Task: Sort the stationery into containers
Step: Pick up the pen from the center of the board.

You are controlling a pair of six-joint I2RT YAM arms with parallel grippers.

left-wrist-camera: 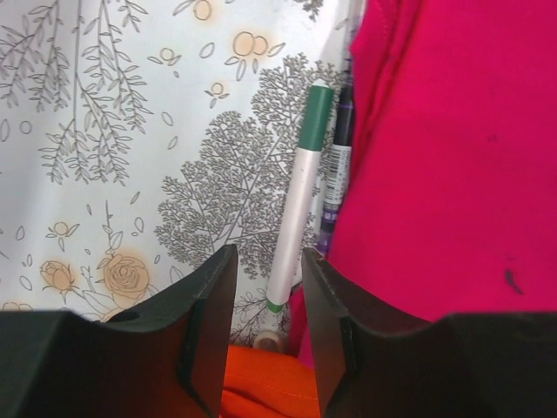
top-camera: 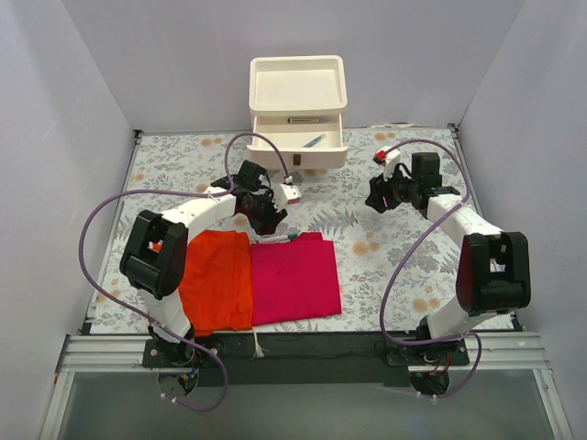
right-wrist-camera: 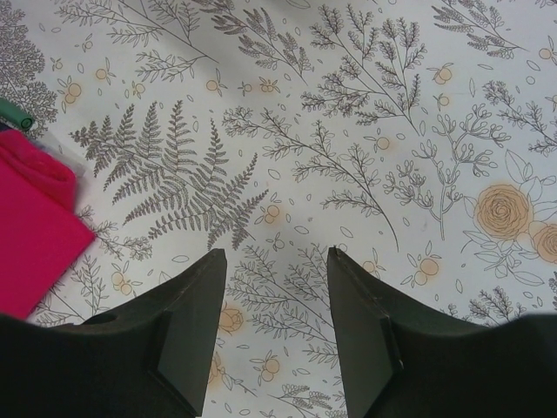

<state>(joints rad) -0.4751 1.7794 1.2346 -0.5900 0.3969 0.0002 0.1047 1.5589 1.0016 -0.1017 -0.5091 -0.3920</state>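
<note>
My left gripper (left-wrist-camera: 268,257) is low over the mat at the cloths' far edge, also seen from above (top-camera: 268,218). Its jaws stand apart, and the near end of a white pen with a green cap (left-wrist-camera: 296,200) lies between the tips, untouched. A dark purple pen (left-wrist-camera: 335,174) lies beside it against the magenta cloth (left-wrist-camera: 452,157). A tiny tan piece (left-wrist-camera: 270,340) sits by the orange cloth (left-wrist-camera: 261,383). The cream box has its lid open with a blue pen (top-camera: 314,141) inside. My right gripper (right-wrist-camera: 277,254) is open over bare mat, empty.
The orange cloth (top-camera: 218,280) and magenta cloth (top-camera: 293,280) lie side by side at the near middle of the floral mat (top-camera: 404,247). A small red item (top-camera: 383,137) sits on my right wrist. White walls enclose the table.
</note>
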